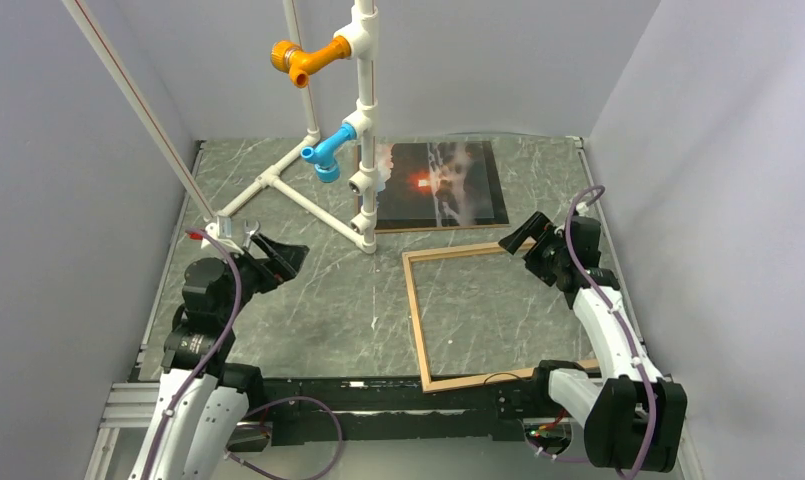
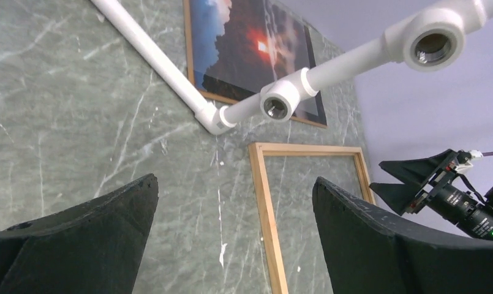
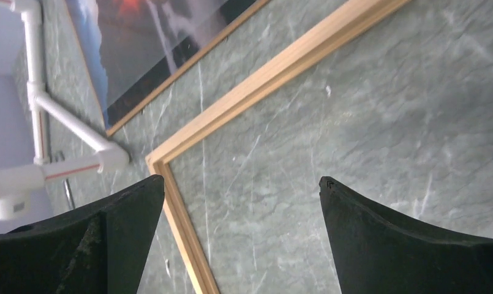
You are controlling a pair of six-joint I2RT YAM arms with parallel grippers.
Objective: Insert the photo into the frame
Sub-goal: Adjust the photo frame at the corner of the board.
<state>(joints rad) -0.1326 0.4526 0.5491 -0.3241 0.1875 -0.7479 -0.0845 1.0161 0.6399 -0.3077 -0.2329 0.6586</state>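
Observation:
The photo [image 1: 433, 185], a dark seascape with an orange-red glow at its centre, lies flat at the back of the table, a thin brown edge showing beneath it; it also appears as photo [image 2: 250, 49] and photo [image 3: 152, 37]. The frame [image 1: 415, 320] of light wood strips lies flat in front of it, with only bare table inside. My left gripper [image 1: 290, 258] hovers open left of the frame [image 2: 267, 214]. My right gripper [image 1: 518, 235] hovers open over the frame's far right corner, above the frame [image 3: 262, 82]. Nothing sits between either pair of fingers.
A white pipe stand [image 1: 363, 120] with an orange fitting [image 1: 303, 58] and a blue fitting [image 1: 328, 152] rises left of the photo; its base pipes [image 1: 298, 200] spread over the table's left back. Grey walls close in the table's sides.

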